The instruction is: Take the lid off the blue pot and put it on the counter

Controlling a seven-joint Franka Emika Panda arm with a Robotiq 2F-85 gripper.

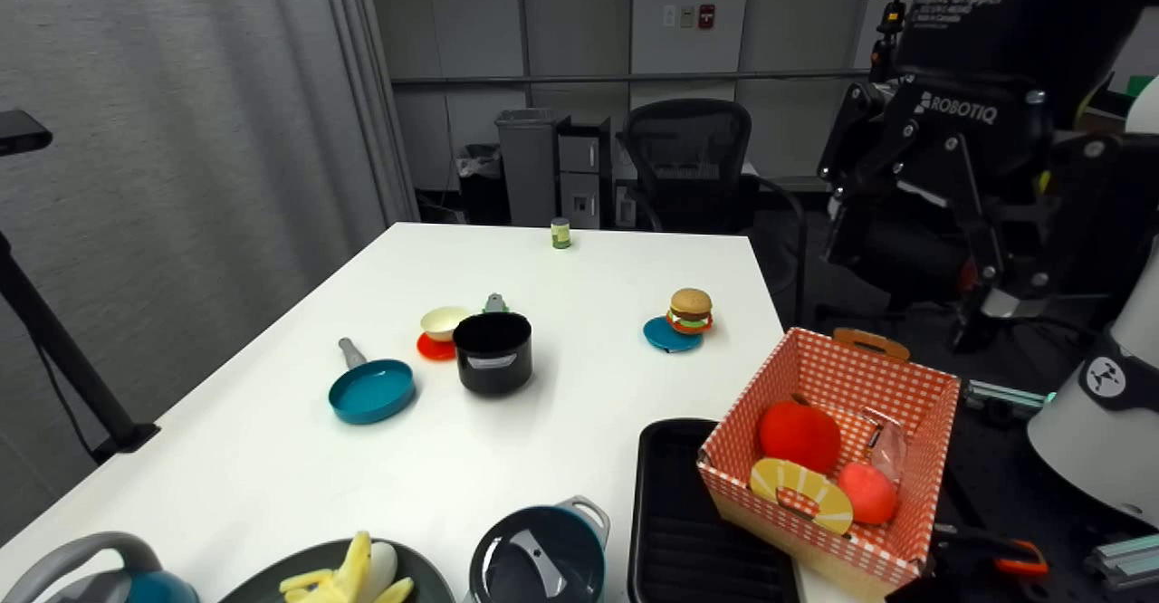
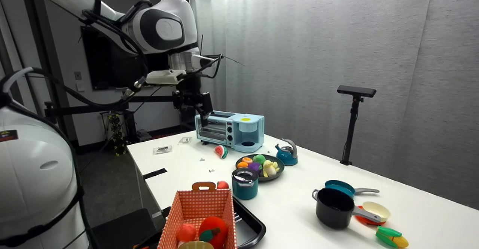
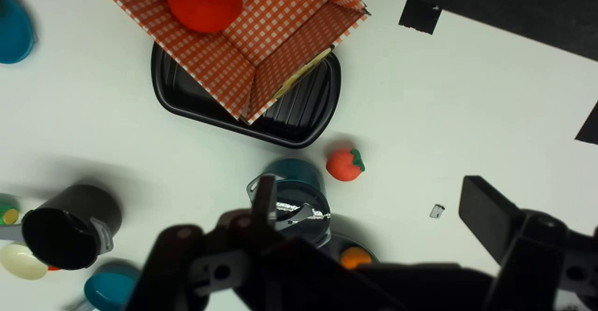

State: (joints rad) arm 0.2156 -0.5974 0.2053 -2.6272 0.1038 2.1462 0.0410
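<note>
2 empty fingers point(image 3: 488, 217) stand wide apart; we should centre above the lid point(image 3: 303, 207), toward wrist-view 6 o'clock, before descending.

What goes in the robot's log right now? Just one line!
jaws: open, holding nothing | lid: on blue pot | blue pot: on counter | black pot: no lid | task: lid not yet off

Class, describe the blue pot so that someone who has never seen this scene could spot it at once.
On the white counter, find the black tray partly hidden by the checkered basket. Between that tray and the dark dish of toy food stands the blue pot. Unlike the open black pot, it wears a lid with a grey handle.
</note>
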